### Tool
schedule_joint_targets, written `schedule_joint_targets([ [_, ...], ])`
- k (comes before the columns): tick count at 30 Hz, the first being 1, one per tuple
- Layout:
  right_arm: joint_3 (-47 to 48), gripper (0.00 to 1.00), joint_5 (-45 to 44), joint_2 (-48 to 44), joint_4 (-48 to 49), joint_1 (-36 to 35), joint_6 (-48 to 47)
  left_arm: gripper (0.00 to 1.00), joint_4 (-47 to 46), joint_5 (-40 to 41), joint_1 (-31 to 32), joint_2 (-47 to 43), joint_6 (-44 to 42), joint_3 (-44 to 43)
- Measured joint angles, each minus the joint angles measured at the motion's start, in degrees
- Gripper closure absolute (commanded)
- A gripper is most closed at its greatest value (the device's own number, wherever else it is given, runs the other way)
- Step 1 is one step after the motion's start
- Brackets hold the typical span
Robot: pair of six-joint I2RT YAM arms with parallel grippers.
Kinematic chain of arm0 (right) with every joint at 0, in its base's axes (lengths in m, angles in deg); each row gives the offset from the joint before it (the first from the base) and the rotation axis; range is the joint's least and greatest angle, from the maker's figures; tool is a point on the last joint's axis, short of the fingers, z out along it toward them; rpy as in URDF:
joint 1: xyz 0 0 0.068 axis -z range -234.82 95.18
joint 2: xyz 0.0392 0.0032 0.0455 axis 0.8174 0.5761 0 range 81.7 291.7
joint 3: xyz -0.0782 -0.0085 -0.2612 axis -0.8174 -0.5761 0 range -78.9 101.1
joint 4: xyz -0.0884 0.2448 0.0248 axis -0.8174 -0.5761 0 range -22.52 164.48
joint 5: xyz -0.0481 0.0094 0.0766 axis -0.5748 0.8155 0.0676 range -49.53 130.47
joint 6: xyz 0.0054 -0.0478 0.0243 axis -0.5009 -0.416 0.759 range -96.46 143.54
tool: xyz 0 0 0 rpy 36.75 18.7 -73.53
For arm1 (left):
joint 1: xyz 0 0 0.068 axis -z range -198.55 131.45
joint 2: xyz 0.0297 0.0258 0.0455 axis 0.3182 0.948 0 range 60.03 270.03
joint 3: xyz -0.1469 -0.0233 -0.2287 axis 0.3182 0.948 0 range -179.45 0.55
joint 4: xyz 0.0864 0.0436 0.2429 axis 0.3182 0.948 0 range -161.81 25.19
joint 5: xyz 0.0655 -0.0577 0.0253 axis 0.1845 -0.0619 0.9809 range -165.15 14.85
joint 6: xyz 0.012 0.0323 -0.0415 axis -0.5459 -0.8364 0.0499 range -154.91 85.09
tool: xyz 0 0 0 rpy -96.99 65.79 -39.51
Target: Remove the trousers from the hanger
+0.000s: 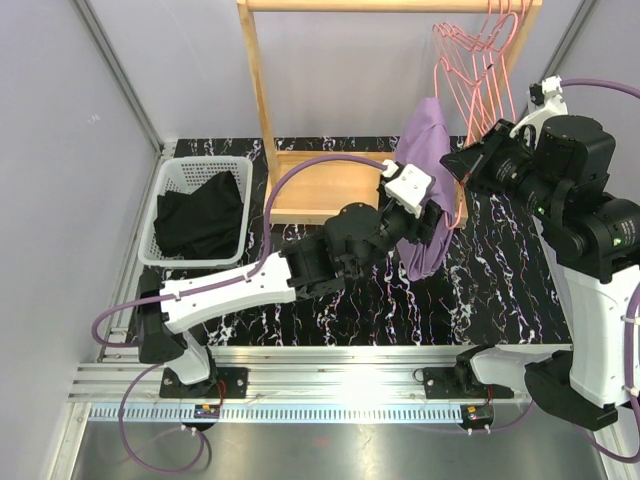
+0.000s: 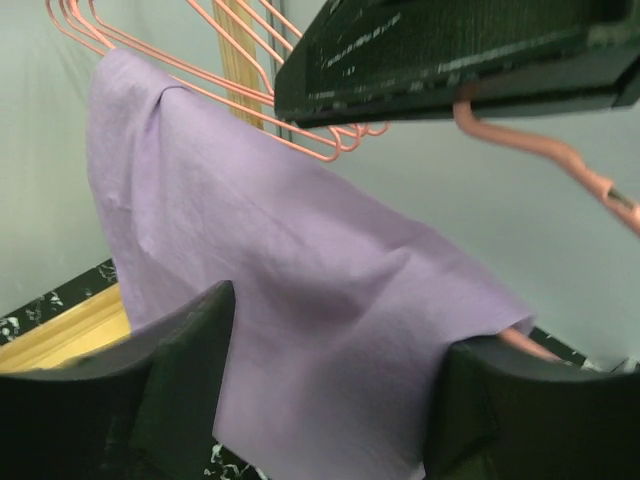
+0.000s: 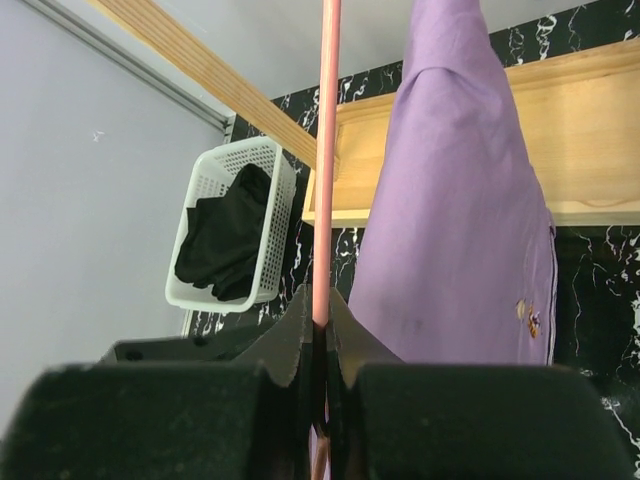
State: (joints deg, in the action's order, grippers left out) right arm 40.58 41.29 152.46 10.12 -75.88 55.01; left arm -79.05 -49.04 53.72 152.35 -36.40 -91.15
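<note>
On tabletop, basket left of rack, trousers in it; second trousers on hanger at rack's right.

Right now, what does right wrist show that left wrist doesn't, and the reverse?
Right wrist only: the white basket with the black trousers lying in it.
Left wrist only: the left gripper, open and facing the cloth, and the bunch of spare pink hangers near the top.
Both: the lilac trousers hanging, pink hanger wire, and the wooden rack.
</note>
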Motion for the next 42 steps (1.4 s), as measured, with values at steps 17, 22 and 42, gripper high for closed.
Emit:
schedule_joint_targets([
  [17, -16.50, 1.00, -3.19, -7.06, 6.82, -0.20, -1.49, 1.00, 0.02, 1.97, 0.11, -0.61, -0.46, -0.02],
  [22, -26.10, 1.00, -3.43, -10.32, 10.73, -0.31, -2.32, 1.00, -0.44, 4.57, 0.20, -5.14, -0.42, 2.16],
  [42, -49.00, 1.00, -2.69, -20.74, 18.12, -0.37, -8.13, 1.00, -7.06, 17.99, 0.00, -11.56, -9.35, -1.33],
])
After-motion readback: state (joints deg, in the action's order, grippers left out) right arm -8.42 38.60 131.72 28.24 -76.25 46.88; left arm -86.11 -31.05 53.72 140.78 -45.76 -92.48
